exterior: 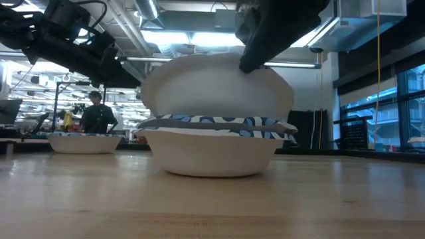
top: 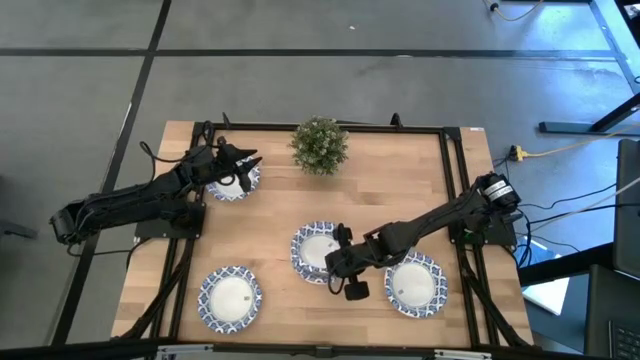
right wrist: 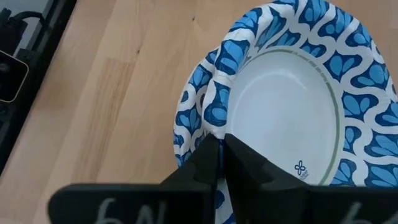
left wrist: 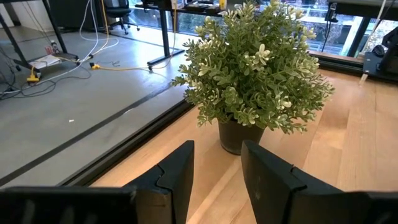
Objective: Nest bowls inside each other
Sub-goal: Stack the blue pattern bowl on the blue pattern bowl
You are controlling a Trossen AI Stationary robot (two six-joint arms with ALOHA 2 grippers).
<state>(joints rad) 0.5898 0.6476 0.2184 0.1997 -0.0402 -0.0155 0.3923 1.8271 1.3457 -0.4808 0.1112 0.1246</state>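
Note:
Blue-and-white rimmed bowls sit at four spots in the high view: a far-left bowl [top: 232,182], a centre stack [top: 316,250], a near-left bowl [top: 230,297] and a near-right bowl [top: 415,283]. My right gripper [top: 337,256] is shut on the top bowl [right wrist: 292,106] of the centre stack. That bowl [exterior: 219,83] is tipped up over the lower bowl [exterior: 212,154], which rests on the table. My left gripper [left wrist: 217,171] is open and hovers over the far-left bowl, facing the potted plant [left wrist: 252,68] and touching nothing. My right gripper pinches the top bowl's patterned rim [right wrist: 212,124] between its two fingers, one inside the bowl and one outside, on the side toward the table's right. The fingers [exterior: 255,56] come down from above. The bowl is tilted, its underside toward the near edge, over the lower bowl.
The green plant [top: 320,145] stands near the far edge, between the arms. A black frame [top: 455,180] runs along the table's sides. A person [exterior: 98,114] shows in the room behind. Bare wood [top: 390,190] lies between the plant and the centre stack.

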